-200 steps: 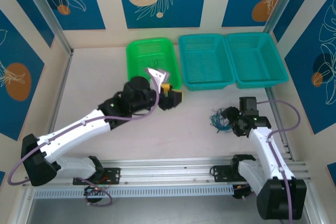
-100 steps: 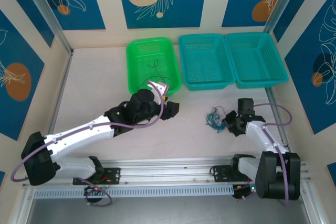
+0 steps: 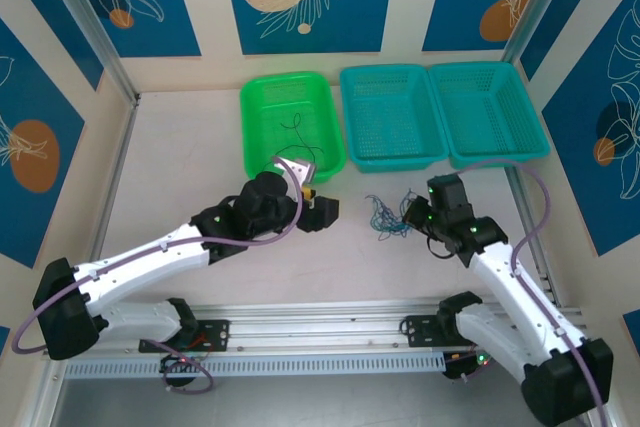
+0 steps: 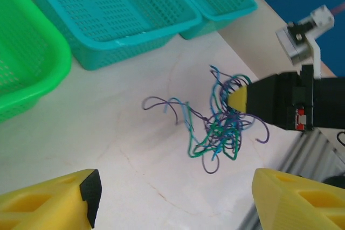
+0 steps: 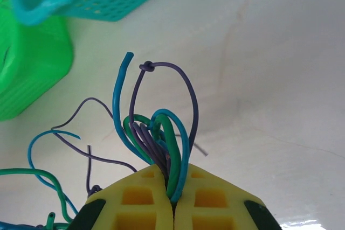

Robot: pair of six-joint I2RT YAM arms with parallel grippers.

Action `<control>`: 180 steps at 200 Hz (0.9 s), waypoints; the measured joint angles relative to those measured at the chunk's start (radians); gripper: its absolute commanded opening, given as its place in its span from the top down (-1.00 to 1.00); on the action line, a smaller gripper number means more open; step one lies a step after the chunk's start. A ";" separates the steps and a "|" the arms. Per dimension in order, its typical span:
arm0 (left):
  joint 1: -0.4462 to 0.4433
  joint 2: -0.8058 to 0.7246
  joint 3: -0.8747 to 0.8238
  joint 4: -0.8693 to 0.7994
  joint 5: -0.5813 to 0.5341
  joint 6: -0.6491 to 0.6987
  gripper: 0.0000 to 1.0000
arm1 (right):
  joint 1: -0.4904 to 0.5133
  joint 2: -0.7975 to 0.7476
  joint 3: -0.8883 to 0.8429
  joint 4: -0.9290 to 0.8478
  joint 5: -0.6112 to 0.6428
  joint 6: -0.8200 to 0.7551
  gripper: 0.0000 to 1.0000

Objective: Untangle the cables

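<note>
Pinching a whole bunch of strands at once is the chief hazard: the right hand (image 5: 173,187) is pressed together on several of the cables (image 4: 220,129). Blue, green and dark purple wires sit side by side between its pads (image 5: 145,197), at the edge of the tangle that hangs from them above the bench (image 3: 200,157) near a teal basket (image 3: 392,161). A pull from this grip would likely drag the whole clump along rather than free one strand, and could cinch the loops tighter. The small knot (image 5: 145,67) on a purple strand suggests how readily these wires bind. Nothing anchors the far side of the clump, since the left hand (image 4: 173,189) is spread wide, apart from the tangle and holding nothing. If it comes in for a strand, its broad yellow fingers (image 4: 48,200) could scoop up several at once, or the two hands could bump around so small a clump. The wires look thin and springy, so one may slip from the pads or flick away when let go, and curly ends might snag on the basket's mesh if dragged that way. One dark strand (image 3: 292,127) lies in the green basket (image 3: 247,142), so the sorting looks barely begun.
</note>
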 measured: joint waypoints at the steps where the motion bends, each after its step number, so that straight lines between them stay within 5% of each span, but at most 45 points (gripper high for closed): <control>1: 0.000 0.001 0.002 -0.001 0.005 0.000 -0.45 | 0.004 0.002 0.004 -0.002 0.003 0.000 1.00; 79: 0.000 0.143 0.104 -0.098 0.149 -0.043 -0.29 | 0.304 0.300 0.254 -0.173 0.275 -0.006 1.00; 111: -0.008 0.211 0.104 -0.074 0.191 -0.084 -0.26 | 0.338 0.361 0.280 -0.185 0.307 -0.005 0.99; 180: -0.011 0.322 0.104 -0.005 0.186 -0.142 0.16 | 0.356 0.378 0.285 -0.196 0.315 0.002 0.99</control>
